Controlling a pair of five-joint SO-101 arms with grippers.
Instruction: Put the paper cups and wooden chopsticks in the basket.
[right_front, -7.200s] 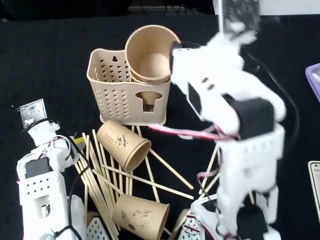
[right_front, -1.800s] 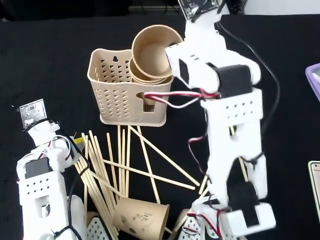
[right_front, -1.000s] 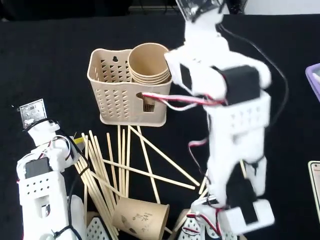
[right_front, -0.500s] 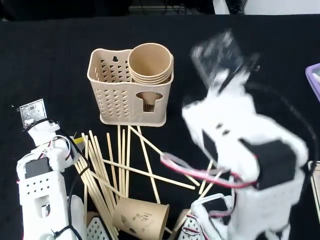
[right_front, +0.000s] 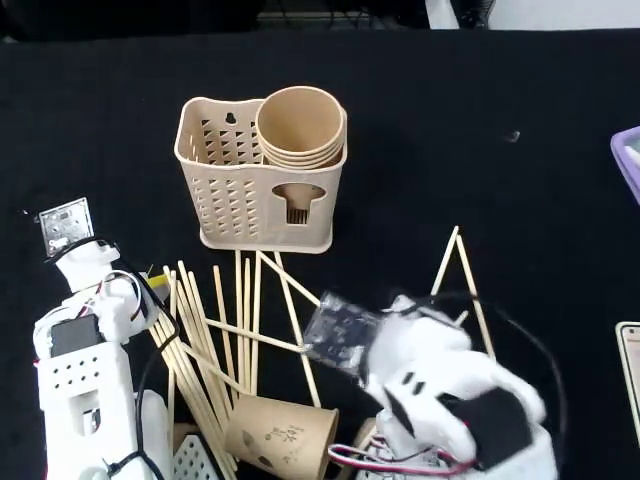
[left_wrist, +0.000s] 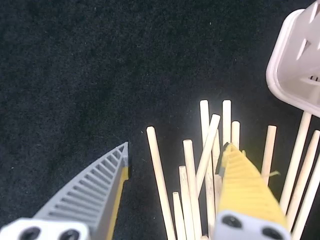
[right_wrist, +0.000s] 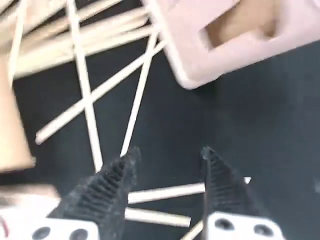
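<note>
A beige perforated basket (right_front: 250, 190) holds a stack of nested paper cups (right_front: 300, 122) in its right half. One more paper cup (right_front: 282, 438) lies on its side near the front edge. Wooden chopsticks (right_front: 232, 325) are strewn in front of the basket, and three more chopsticks (right_front: 462, 268) lie to the right. My left gripper (left_wrist: 176, 146) is open low over the chopsticks' ends (left_wrist: 202, 160), next to the basket's corner (left_wrist: 292, 75). My right gripper (right_wrist: 170, 151) is open and empty above chopsticks (right_wrist: 87, 97), short of the basket (right_wrist: 235, 37). The right arm (right_front: 440, 395) is folded at the front.
The table is covered in black cloth (right_front: 520, 180). A purple container's edge (right_front: 628, 155) shows at the far right, with a flat device (right_front: 630, 375) below it. The left arm's body (right_front: 85, 385) stands at the front left.
The cup at the basket's rim dropped into the stack. The right arm then drew back from the basket to the table's front. The left arm stayed still.
</note>
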